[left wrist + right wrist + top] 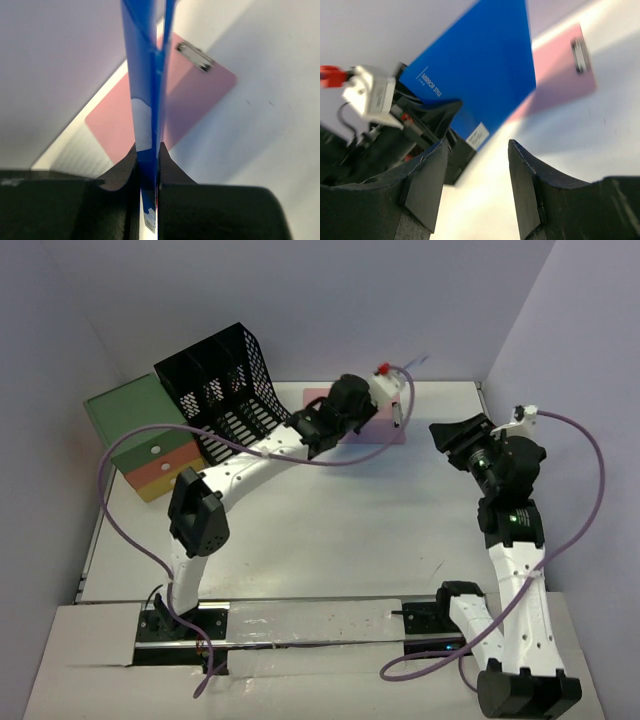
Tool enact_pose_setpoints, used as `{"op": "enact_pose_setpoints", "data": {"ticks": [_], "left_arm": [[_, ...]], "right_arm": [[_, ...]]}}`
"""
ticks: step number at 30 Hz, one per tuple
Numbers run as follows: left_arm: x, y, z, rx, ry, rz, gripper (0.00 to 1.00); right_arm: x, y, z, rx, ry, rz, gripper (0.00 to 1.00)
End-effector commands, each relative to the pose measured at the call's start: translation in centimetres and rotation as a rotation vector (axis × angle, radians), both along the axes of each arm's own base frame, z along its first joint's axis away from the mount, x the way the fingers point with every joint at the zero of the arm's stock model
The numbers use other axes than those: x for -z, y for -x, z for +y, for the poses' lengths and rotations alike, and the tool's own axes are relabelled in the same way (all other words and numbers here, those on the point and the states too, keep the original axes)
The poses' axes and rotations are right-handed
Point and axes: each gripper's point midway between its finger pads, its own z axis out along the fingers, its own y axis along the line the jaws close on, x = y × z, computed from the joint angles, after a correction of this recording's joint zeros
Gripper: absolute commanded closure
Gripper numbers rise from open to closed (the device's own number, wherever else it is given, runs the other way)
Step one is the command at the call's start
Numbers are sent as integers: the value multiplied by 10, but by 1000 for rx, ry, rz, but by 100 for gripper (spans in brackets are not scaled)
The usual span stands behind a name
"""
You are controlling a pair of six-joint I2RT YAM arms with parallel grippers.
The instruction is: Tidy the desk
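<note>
Lilac-grey walls hem the large white flat table point(350, 530) on three sides; it spreads beneath both arms. The left hand point(148, 155) is clenched on the lower edge of a thin blue glossy book point(145, 75), upright over a pink plastic clipboard point(200, 95) at the far edge. The right hand point(477, 150) hangs released and empty near the right wall. Pinched so low, the book could pivot, slip, or clip the back wall. Bare room lies mid-table; a black mesh file rack point(225, 380) stands just left.
</note>
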Motion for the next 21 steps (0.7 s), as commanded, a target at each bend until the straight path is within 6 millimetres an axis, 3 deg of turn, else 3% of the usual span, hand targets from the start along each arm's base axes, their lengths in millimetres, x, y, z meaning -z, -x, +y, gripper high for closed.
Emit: {"op": "enact_pose_setpoints", "data": {"ticks": [1, 2, 4, 6, 9, 12, 15, 16, 17, 18, 19, 21], "left_arm": [[-94, -20, 64, -234, 289, 13, 100], [-97, -27, 75, -281, 316, 20, 100], [-146, -26, 119, -403, 444, -28, 100], [-170, -27, 155, -521, 477, -103, 100], [-219, -7, 194, -569, 557, -184, 100], [-251, 11, 218, -595, 622, -232, 100], [-272, 24, 253, -686, 688, -287, 100], [-283, 31, 277, -780, 745, -335, 100], [-275, 30, 279, -801, 730, -331, 100], [-273, 37, 309, -961, 767, -398, 100], [-273, 44, 324, -1011, 743, -445, 100], [-288, 62, 348, -1054, 783, -525, 100]], "right_arm": [[-57, 17, -3, 18, 69, -155, 41], [-59, 19, -3, 18, 63, -163, 41], [-60, 20, 1, 6, 43, -180, 41], [-57, 21, 2, 9, 42, -175, 41], [-57, 21, 12, -3, 53, -173, 41], [-56, 18, 23, -21, 75, -157, 41], [-59, 15, 34, -34, 97, -153, 41], [-60, 15, 36, -36, 98, -155, 41], [-60, 15, 38, -38, 99, -154, 41], [-60, 14, 40, -40, 98, -154, 41], [-59, 14, 41, -41, 95, -154, 41], [-56, 13, 42, -45, 92, -148, 41]]}}
